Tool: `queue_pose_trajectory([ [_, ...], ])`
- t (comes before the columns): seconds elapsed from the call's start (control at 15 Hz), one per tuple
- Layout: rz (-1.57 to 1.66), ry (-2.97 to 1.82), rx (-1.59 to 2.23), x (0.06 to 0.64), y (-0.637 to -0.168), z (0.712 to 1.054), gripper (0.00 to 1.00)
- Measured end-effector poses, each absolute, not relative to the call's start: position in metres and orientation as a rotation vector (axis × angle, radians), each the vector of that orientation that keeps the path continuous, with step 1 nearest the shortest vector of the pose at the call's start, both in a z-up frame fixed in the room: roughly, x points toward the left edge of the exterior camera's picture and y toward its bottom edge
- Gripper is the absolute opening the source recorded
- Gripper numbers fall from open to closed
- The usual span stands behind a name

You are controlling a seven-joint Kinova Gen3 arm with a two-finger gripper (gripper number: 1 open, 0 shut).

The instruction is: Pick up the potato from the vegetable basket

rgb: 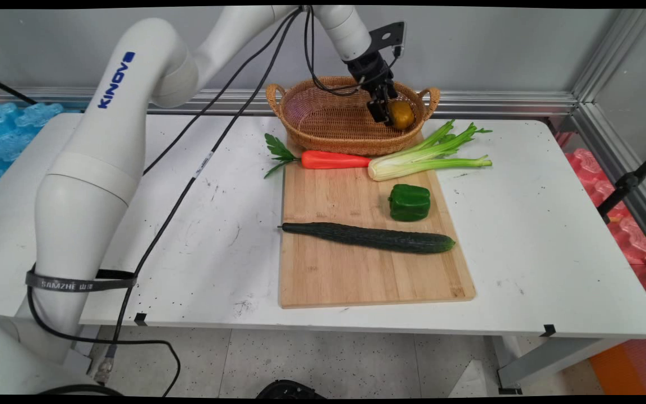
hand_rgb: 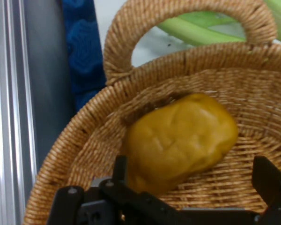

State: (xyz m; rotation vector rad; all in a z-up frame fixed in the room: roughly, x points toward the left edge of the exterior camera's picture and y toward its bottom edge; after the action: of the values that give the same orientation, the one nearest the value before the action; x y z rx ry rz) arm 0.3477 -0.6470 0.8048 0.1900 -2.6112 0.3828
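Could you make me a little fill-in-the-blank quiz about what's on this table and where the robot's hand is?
1. The potato lies inside the ____.
2. The cucumber lies on the wooden ____.
3. The pepper is coloured ____.
4. The carrot lies between the basket and the ____.

Missing words: basket; board; green; cucumber.

Potato (rgb: 402,114) in basket (rgb: 323,120)
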Motion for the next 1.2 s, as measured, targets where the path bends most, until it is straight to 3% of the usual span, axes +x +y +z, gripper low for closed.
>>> queue_pose_trajectory([
  [0.67,0.369,-2.601,0.179,0.35,-0.659,0.783,1.0],
  [0.73,0.365,-2.6,0.177,0.35,-0.659,0.781,0.0],
  [1.2,0.342,-2.596,0.171,0.354,-0.657,0.777,0.0],
])
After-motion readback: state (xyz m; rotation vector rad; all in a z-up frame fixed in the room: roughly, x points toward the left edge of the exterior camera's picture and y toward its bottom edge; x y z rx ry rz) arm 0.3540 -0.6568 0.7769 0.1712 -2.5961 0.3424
